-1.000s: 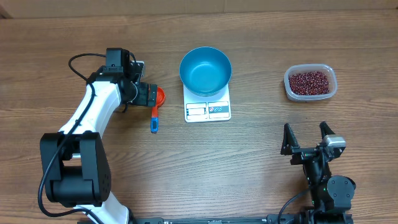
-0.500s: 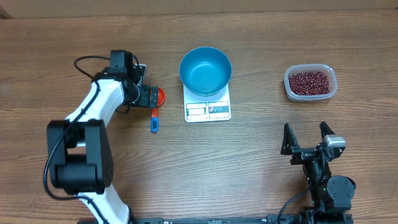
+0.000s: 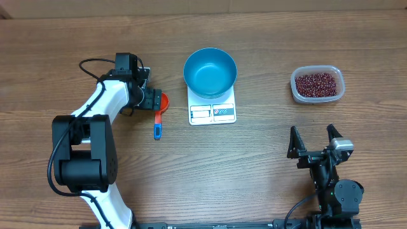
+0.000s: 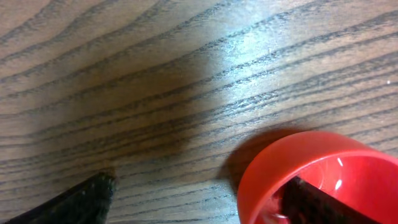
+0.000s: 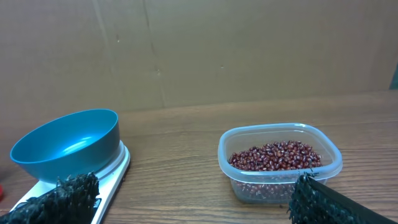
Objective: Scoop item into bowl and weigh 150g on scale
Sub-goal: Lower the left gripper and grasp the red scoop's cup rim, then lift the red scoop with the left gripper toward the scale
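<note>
The blue bowl (image 3: 210, 71) stands on the white scale (image 3: 212, 112) at the table's centre, and both also show in the right wrist view as bowl (image 5: 68, 146) and scale (image 5: 113, 171). The item, dark red beans (image 3: 315, 83), fills a clear tub (image 5: 280, 180) at the right. A red scoop cup (image 3: 165, 102) with a blue handle (image 3: 158, 124) lies left of the scale. My left gripper (image 3: 155, 100) is open astride the cup's wall (image 4: 292, 168): one finger (image 4: 323, 205) is inside the cup, the other (image 4: 74, 199) outside on the wood. My right gripper (image 3: 313, 141) stands open near the front edge, holding nothing.
The clear tub (image 3: 317, 84) sits at the far right, about level with the scale. A black cable (image 3: 95, 63) loops behind the left arm. A brown cardboard wall (image 5: 199, 50) backs the table.
The left arm has shifted and its gripper has settled onto the red cup, with the jaws narrowing slightly. The scoop has slid slightly toward the front; the bowl, tub and right arm have not moved.
</note>
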Motion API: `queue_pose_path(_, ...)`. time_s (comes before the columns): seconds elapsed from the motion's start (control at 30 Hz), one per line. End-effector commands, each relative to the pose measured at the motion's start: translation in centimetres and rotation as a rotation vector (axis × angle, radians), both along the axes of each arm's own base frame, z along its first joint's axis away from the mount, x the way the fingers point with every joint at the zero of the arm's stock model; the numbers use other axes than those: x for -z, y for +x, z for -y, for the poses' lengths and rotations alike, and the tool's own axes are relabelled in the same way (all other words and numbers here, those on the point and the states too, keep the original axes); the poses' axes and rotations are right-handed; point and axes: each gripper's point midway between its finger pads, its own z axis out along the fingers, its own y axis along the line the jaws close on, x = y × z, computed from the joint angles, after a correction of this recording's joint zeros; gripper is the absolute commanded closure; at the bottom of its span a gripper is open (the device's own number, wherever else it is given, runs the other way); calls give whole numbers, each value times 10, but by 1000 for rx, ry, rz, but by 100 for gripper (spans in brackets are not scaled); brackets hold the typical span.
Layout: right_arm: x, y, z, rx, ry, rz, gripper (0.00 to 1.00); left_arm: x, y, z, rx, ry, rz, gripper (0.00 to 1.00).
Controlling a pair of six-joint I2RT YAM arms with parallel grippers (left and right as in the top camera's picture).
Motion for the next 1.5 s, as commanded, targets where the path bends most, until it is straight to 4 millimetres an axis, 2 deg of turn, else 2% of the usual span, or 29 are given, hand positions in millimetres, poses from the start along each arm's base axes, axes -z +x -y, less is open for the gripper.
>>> queue_pose_path(0.0,2,0,0,5,0,3,0,10,0,-1,-14,-12,-23,20)
queue_pose_path(0.3,2,0,0,5,0,3,0,10,0,-1,-14,-13,-23,51)
queue_pose_path(0.63,2,0,0,5,0,3,0,10,-1,-1,-14,-13,-24,96)
queue_pose_path(1.0,2,0,0,5,0,3,0,6,0,-1,-14,-12,-32,96)
queue_pose_path(1.2,2,0,0,5,0,3,0,-24,9,-1,-15,-10,-19,96)
queue_pose_path(1.47,2,0,0,5,0,3,0,-77,23,-1,-40,-19,22,96)
